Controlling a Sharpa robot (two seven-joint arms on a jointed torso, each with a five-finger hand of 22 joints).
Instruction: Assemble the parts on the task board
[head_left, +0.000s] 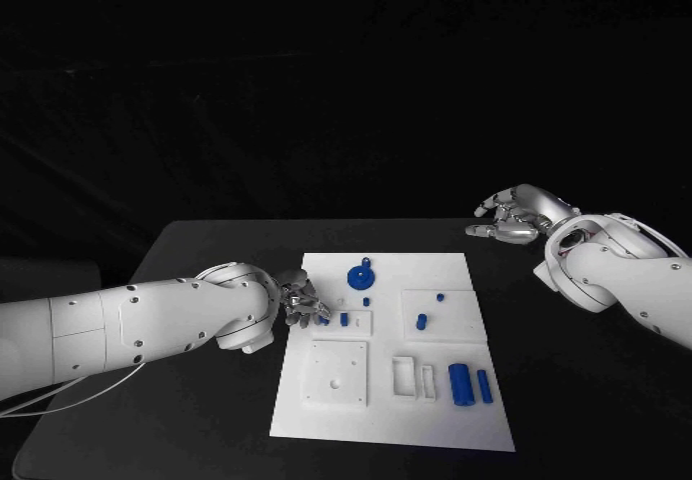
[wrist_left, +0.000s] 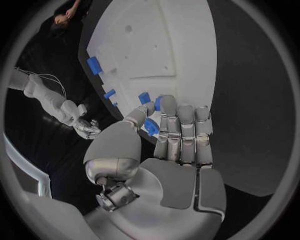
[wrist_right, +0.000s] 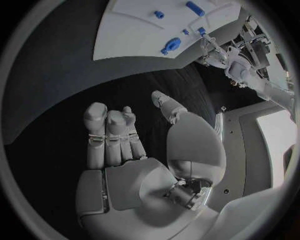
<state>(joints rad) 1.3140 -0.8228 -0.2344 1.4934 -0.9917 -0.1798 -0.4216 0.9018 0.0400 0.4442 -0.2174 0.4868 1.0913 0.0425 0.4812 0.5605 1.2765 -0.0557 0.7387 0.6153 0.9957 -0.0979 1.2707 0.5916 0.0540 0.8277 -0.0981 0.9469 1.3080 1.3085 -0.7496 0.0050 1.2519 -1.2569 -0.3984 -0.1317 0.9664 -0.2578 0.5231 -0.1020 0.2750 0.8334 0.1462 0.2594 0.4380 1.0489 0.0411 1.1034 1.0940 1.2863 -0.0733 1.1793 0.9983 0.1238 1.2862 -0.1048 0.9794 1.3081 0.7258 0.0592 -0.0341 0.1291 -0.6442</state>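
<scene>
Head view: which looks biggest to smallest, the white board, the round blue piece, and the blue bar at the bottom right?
1. Task board, by far.
2. Thick blue bar.
3. Round blue piece.

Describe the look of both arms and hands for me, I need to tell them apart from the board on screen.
Both arms are smooth white shells with small dark screw holes and rounded joints. The left arm has thin pale cables looping under it. Each ends in a silver metallic hand with segmented fingers and grey pads: the left hand and the right hand.
</scene>
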